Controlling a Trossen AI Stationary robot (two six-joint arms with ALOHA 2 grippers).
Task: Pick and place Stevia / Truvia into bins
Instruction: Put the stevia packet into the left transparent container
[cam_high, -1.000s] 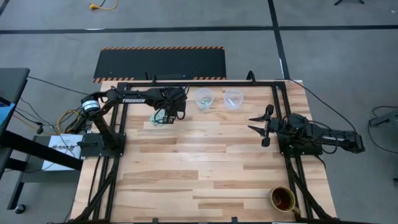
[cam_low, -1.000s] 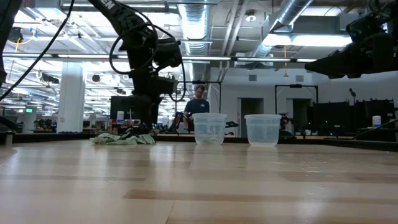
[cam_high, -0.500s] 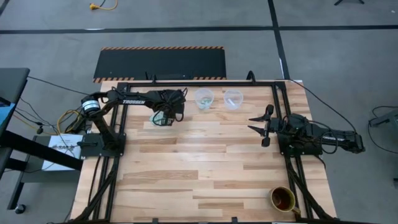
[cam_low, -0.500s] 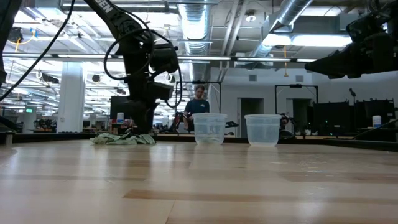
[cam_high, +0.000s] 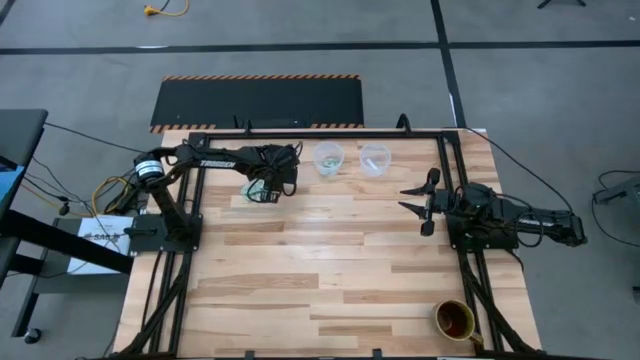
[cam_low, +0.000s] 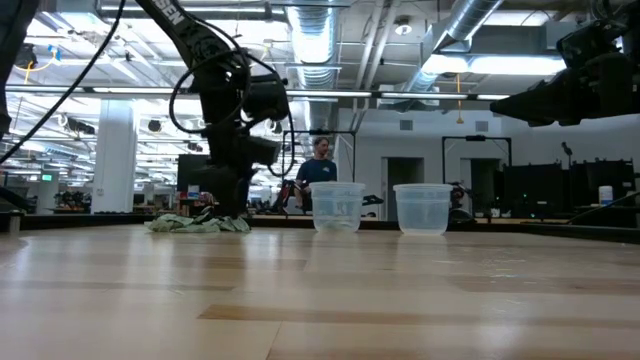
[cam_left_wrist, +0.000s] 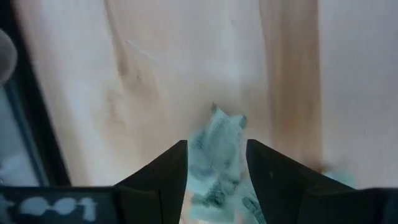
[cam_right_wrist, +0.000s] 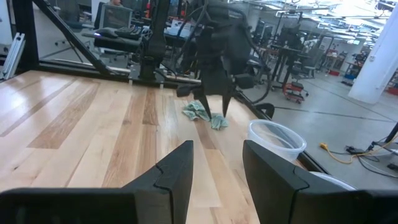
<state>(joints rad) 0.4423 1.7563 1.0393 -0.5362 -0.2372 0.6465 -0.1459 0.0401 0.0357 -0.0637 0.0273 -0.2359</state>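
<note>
The pale green and white packets lie in a loose pile (cam_high: 250, 194) near the table's far left; the pile (cam_low: 190, 224) rests flat on the wood. My left gripper (cam_high: 264, 188) points down into this pile, open, and one packet (cam_left_wrist: 216, 144) shows between its two fingers. Two clear cups (cam_high: 328, 158) (cam_high: 374, 158) stand upright to the right of the pile, side by side in the low view (cam_low: 338, 207) (cam_low: 423, 208). My right gripper (cam_high: 412, 200) hangs open above the table's right side, far from the packets. My left gripper comes at the pile from above, pointing down, with one finger (cam_left_wrist: 174, 168) on each side of a packet. The jaws stand apart. Whether the fingertips touch the paper cannot be told.
An amber cup (cam_high: 454, 320) stands at the near right corner. A black frame rail (cam_high: 330, 133) runs along the far edge, close behind the clear cups. Bare wood (cam_high: 320, 260) fills the middle and near part of the table. A person stands in the room beyond (cam_low: 320, 160).
My left gripper has come down onto the packet pile and shifted slightly toward the table's left edge.
</note>
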